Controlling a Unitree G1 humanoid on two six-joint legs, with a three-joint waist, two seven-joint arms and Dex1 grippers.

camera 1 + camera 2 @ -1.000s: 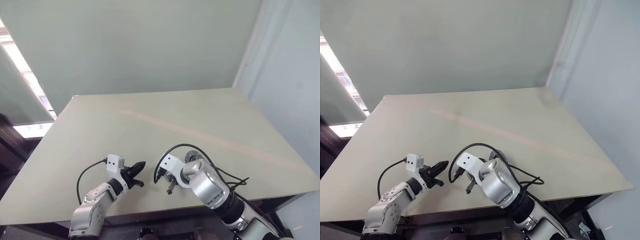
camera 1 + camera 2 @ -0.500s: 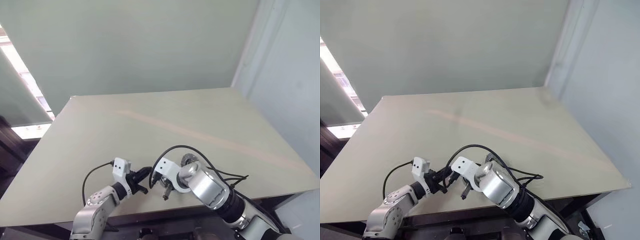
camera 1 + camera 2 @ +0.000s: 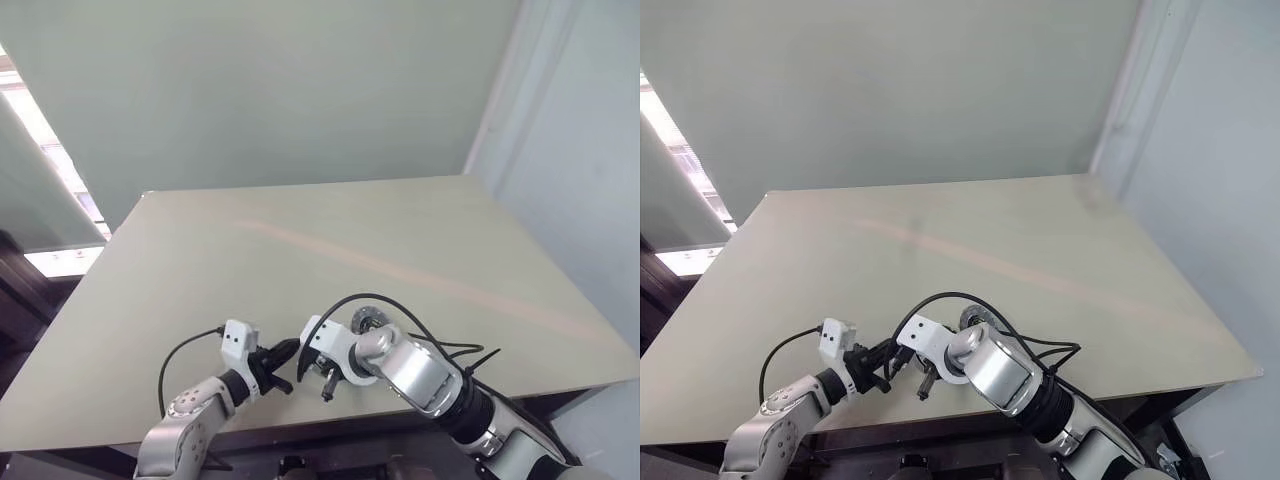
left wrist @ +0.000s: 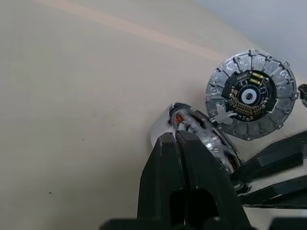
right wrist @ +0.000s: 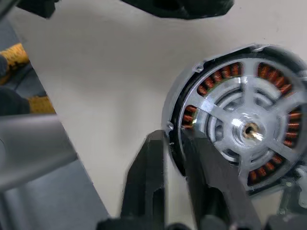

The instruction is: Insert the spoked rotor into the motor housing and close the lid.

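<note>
A: Location of round dark motor housing with copper windings (image 5: 240,129)?
B: Near front edge of beige desk (image 3: 400,240), silver spoked rotor (image 5: 247,127) seated inside. Flat grey lid disc (image 4: 250,93) just beside.
A: Fingers?
B: Left gripper (image 4: 184,158) fully closed short of housing rim. Right gripper (image 5: 180,158) slightly parted, straddling housing rim.

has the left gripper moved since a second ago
Yes. In the left eye view the left gripper has gone toward the table's near edge and toward the right gripper, now nearly touching it.
</note>
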